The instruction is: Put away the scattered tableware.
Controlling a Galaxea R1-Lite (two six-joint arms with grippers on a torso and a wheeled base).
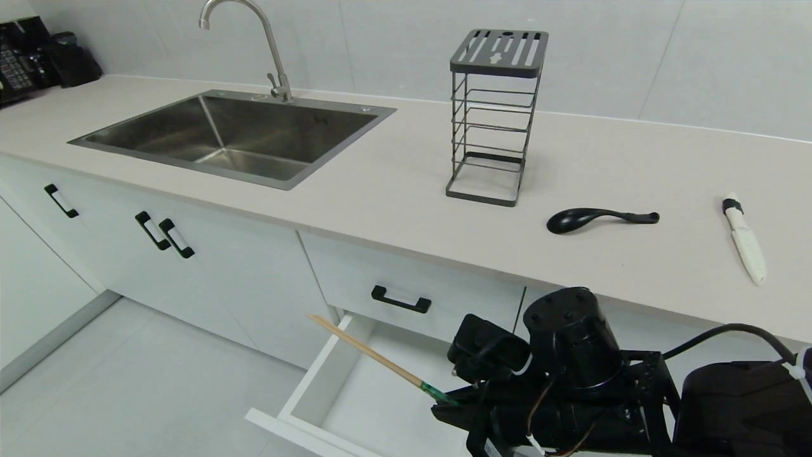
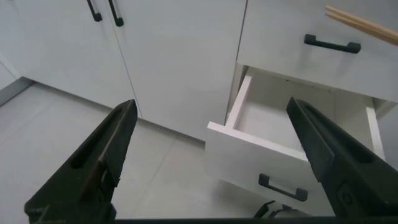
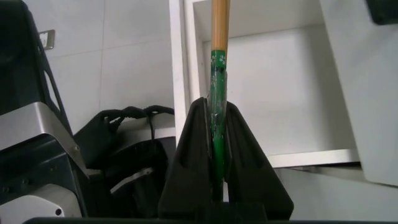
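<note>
A pair of wooden chopsticks (image 1: pixel 368 352) with a green end is held in my right gripper (image 1: pixel 447 400), which is shut on that green end (image 3: pixel 217 124). The sticks slant up over the open white drawer (image 1: pixel 330 374) below the counter. In the left wrist view the chopsticks (image 2: pixel 360 23) cross in front of the upper drawer. My left gripper (image 2: pixel 210 106) is open and holds nothing, low in front of the cabinets and facing the open drawer (image 2: pixel 249 143). A black spoon (image 1: pixel 596 219) and a white-handled utensil (image 1: pixel 743 238) lie on the counter at the right.
A dark wire rack (image 1: pixel 495 120) stands on the counter's middle. The steel sink (image 1: pixel 235 133) with its faucet (image 1: pixel 266 38) is at the left. A closed drawer with a black handle (image 1: pixel 401 299) sits above the open one. White cabinet doors (image 1: pixel 158 235) are at the left.
</note>
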